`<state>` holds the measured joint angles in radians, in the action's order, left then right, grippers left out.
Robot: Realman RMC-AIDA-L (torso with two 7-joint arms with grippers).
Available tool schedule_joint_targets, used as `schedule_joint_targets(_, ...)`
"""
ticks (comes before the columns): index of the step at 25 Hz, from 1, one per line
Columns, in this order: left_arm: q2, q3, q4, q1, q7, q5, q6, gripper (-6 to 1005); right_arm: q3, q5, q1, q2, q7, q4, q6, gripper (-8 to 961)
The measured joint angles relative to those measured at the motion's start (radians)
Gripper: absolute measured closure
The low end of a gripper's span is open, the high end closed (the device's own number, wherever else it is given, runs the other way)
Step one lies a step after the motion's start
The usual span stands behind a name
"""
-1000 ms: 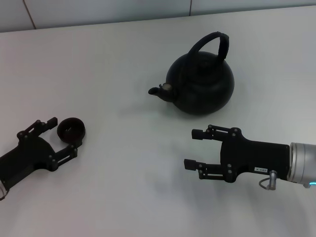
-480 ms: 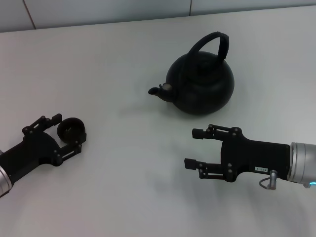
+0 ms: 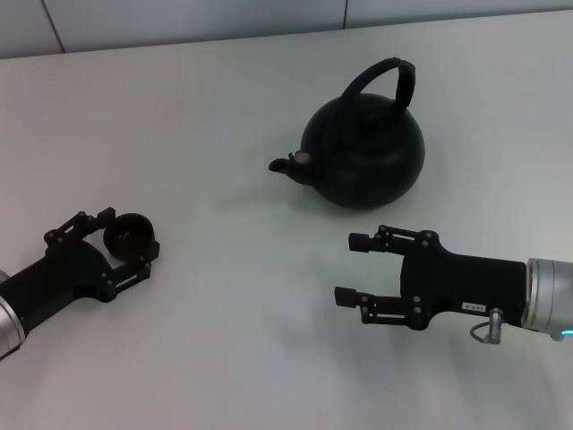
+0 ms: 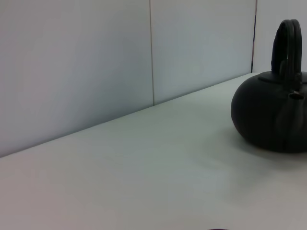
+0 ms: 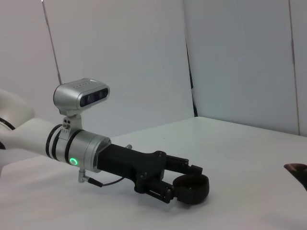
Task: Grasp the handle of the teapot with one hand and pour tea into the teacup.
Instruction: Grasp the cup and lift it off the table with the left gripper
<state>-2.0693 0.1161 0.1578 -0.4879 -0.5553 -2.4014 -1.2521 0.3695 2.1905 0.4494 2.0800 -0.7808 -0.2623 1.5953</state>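
**Head view: left gripper closed around the teacup, teapot alone near the top of the frame**

Head view showed the white table (image 3: 224, 340) with the teapot (image 3: 363, 152) standing upright in the upper middle-right of the frame, its short spout (image 3: 288, 166) pointing toward frame left. The handle (image 3: 387, 79) arched over the lid, thicker on its right-hand side, with nothing touching it.

At the lower left of the frame the left gripper (image 3: 125, 240) lay low over the table with its fingers set on either side of the teacup (image 3: 130, 235), one at the far rim and one at the near rim, closed against the cup. In the right wrist view the same gripper (image 5: 184, 184) appeared at the lower middle of the frame with the teacup (image 5: 191, 188) clasped between its fingers, below a silver wrist camera (image 5: 80, 97).

At the lower right of the head frame the right gripper (image 3: 351, 269) hung below the teapot, well apart from it, its fingers spread wide and holding nothing.

The left wrist view showed the teapot (image 4: 271, 112) at the right edge of the frame, the handle (image 4: 287, 45) rising above it before a pale panelled wall (image 4: 96, 62)
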Motion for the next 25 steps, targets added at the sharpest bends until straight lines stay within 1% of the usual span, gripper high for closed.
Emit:
schedule_joint_targets(21,0.0,-0.006,-0.001,-0.003,0.001,-0.001,0.005,291,0.0,0.0,0.0,0.0,0.0,0.0,-0.002,195)
schedule_joint_targets(25,0.0,-0.006,-0.001,-0.004,0.001,-0.001,0.001,309,0.0,0.0,0.0,0.0,0.0,0.0,-0.002,195)
